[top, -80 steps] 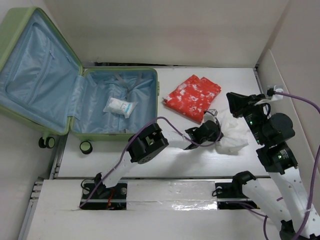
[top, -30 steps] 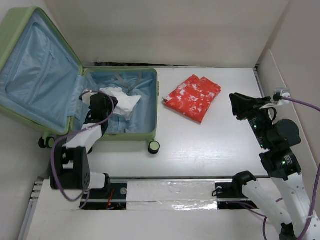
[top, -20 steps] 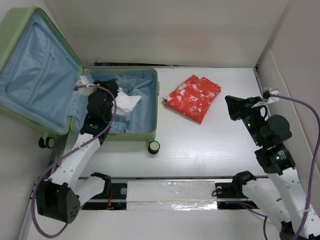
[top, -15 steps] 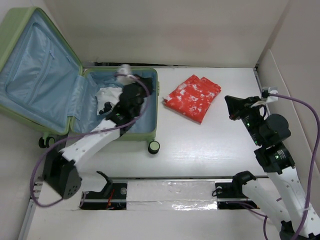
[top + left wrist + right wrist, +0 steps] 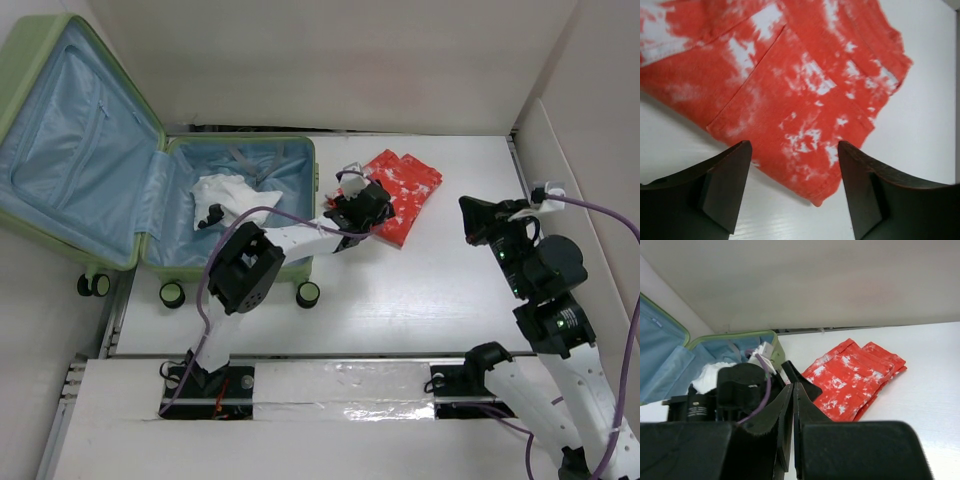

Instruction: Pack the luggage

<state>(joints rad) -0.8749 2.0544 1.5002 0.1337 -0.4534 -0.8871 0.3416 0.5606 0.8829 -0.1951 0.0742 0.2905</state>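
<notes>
A white table (image 5: 430,300) is sitting between pale walls, and the left gripper (image 5: 358,207) is hovering low over it with its fingers (image 5: 727,190) spread wide apart, gripping nothing. Directly ahead of those fingers a red cloth with white blotches (image 5: 805,85) is lying folded flat on the table, its near corner poking into the gap between them; I cannot tell whether either finger is touching it. Just to this gripper's left the luggage (image 5: 70,150) is lying open, its green lid thrown back farther left and its pale blue lining showing, with a crumpled white bundle (image 5: 225,192) resting in the base half. Well off to the right, the right gripper (image 5: 476,220) is pointing back toward the cloth with its fingers (image 5: 785,415) pressed together, empty.
</notes>
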